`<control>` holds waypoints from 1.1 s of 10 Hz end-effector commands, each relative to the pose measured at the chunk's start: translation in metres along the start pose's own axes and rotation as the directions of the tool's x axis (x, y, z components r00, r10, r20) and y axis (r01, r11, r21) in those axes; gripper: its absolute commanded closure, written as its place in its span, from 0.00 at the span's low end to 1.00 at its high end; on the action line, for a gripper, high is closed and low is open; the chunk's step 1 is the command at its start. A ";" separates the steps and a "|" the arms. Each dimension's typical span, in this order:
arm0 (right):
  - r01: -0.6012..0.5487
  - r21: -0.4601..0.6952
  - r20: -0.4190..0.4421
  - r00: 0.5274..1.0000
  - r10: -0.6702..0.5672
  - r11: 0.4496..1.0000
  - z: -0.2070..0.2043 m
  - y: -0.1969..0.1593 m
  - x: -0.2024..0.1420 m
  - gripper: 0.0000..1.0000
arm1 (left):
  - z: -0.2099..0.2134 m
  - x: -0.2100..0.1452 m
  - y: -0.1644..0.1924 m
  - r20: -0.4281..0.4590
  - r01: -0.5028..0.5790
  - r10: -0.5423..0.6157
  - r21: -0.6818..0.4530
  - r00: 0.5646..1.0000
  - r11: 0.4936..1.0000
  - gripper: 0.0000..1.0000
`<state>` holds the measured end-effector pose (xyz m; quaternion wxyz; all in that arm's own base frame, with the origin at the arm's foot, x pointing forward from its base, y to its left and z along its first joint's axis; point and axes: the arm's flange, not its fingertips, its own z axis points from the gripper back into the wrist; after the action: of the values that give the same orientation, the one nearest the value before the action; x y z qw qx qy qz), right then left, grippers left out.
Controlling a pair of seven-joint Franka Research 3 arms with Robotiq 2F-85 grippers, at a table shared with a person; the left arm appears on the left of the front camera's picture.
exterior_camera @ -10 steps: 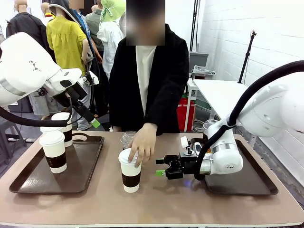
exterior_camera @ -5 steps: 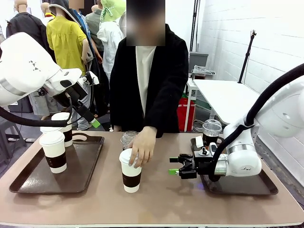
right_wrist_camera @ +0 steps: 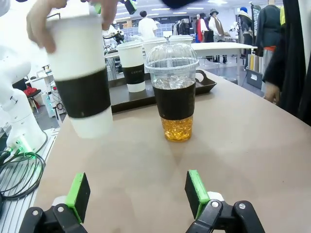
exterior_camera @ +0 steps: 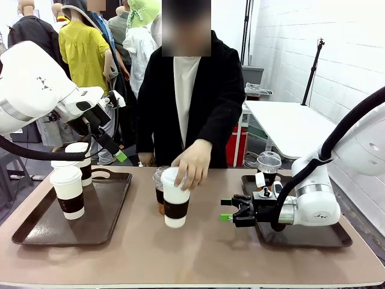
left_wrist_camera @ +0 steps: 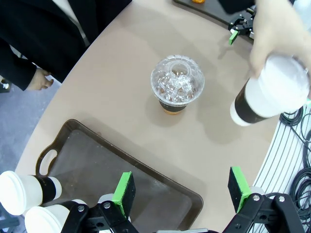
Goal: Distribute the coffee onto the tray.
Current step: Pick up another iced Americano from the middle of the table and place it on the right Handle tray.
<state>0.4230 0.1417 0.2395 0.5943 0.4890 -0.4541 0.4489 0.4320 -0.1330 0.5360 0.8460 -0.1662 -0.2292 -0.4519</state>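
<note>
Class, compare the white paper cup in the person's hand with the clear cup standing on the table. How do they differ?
The paper cup is opaque white with a white lid; the clear cup has a dome lid and shows ice over an amber drink. The paper cup is gripped by the person's hand and tilted; the clear cup stands upright on the table, untouched. Both wear a dark sleeve.

A robotics lab dressed up as a café counter: painted white brick wall [exterior_camera: 283, 36], a tripod stand [exterior_camera: 313, 66], loose cables [left_wrist_camera: 295, 116] on the floor, a white worktable [exterior_camera: 289, 123] behind the brown bench [exterior_camera: 198, 253].
</note>
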 end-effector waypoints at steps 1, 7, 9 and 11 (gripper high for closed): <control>0.001 -0.003 -0.001 1.000 -0.001 1.000 -0.001 0.000 0.000 0.00 | 0.002 -0.002 0.001 0.006 0.005 -0.005 -0.015 1.000 1.000 0.00; 0.001 -0.003 -0.001 1.000 -0.001 1.000 -0.001 0.000 0.000 0.00 | 0.002 -0.002 0.001 0.006 0.005 -0.005 -0.015 1.000 1.000 0.00; 0.001 -0.003 -0.001 1.000 -0.001 1.000 -0.001 0.000 0.000 0.00 | 0.002 -0.002 0.001 0.006 0.005 -0.005 -0.015 1.000 1.000 0.00; 0.001 -0.003 -0.001 1.000 -0.001 1.000 -0.001 0.000 0.000 0.00 | 0.002 -0.002 0.001 0.006 0.005 -0.005 -0.015 1.000 1.000 0.00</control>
<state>0.4232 0.1415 0.2395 0.5945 0.4889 -0.4542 0.4486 0.4320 -0.1330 0.5360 0.8460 -0.1662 -0.2292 -0.4519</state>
